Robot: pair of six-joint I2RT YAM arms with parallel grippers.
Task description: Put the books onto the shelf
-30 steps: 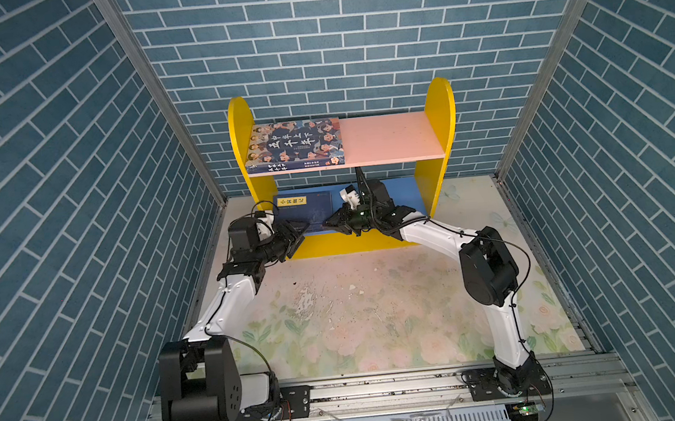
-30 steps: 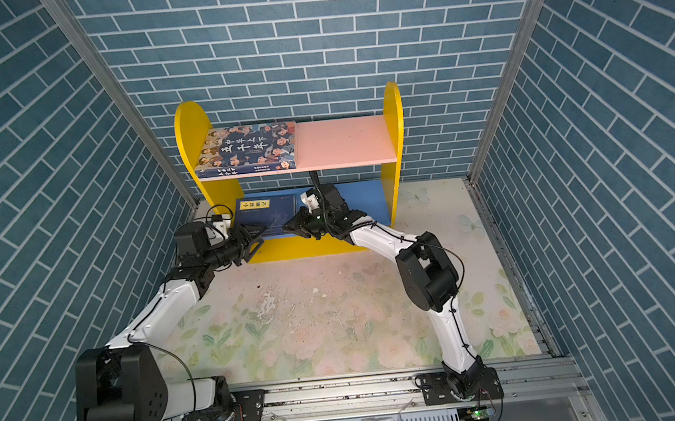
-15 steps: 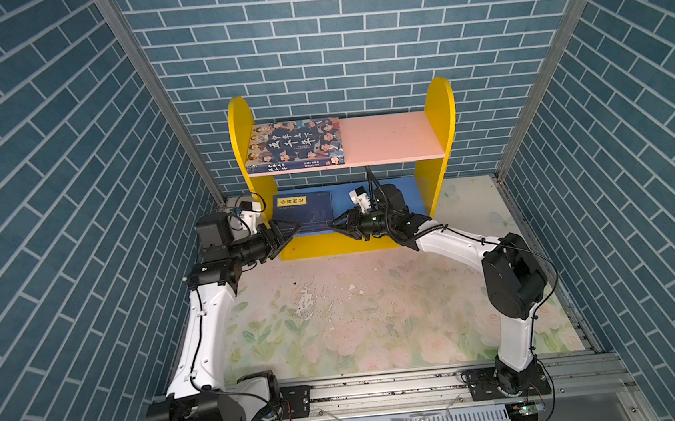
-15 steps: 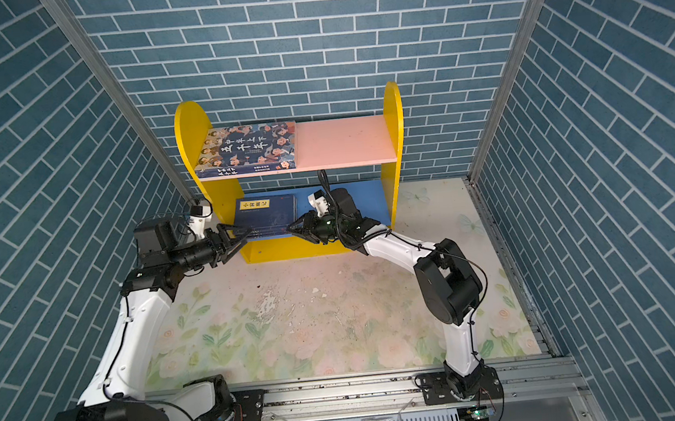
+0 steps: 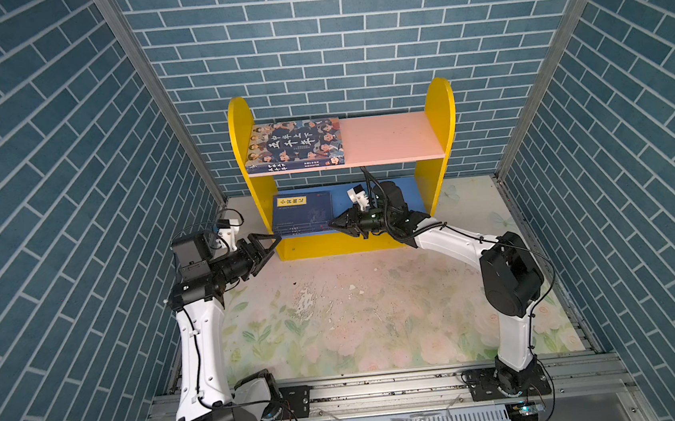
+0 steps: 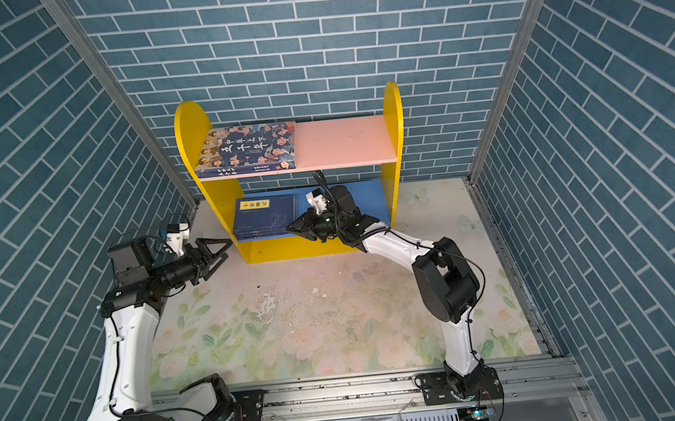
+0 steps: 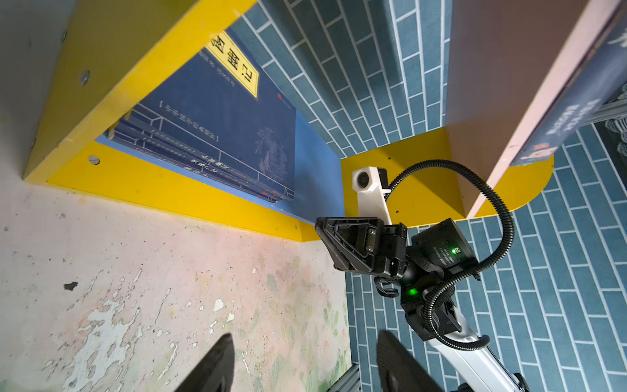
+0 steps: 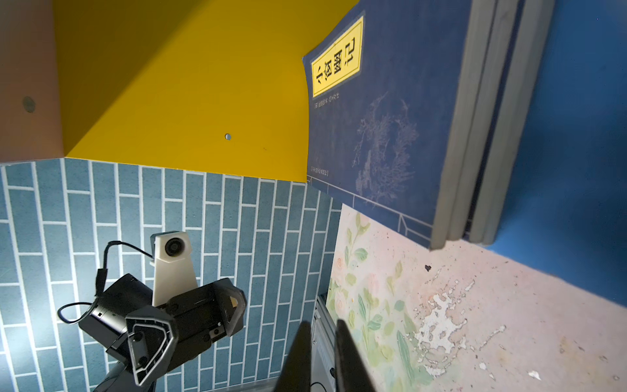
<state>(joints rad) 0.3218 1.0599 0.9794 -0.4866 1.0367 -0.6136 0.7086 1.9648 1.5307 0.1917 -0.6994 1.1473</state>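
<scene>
Now the thick book (image 5: 296,144) lies flat on the pink upper board of the shelf (image 5: 441,127); thin navy books (image 5: 305,214) sit stacked on its blue board. Left fingers (image 7: 217,366) are spread, empty; right fingers (image 8: 298,359) are closed, empty, beside the stack.

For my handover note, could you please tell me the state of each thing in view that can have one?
thick book: lying flat, cover up, on the pink upper board.
thin navy books: stacked flat on the blue lower board.
shelf: upright.
left claw: open, empty.
right claw: shut, empty, tip by the stack's corner.
</scene>
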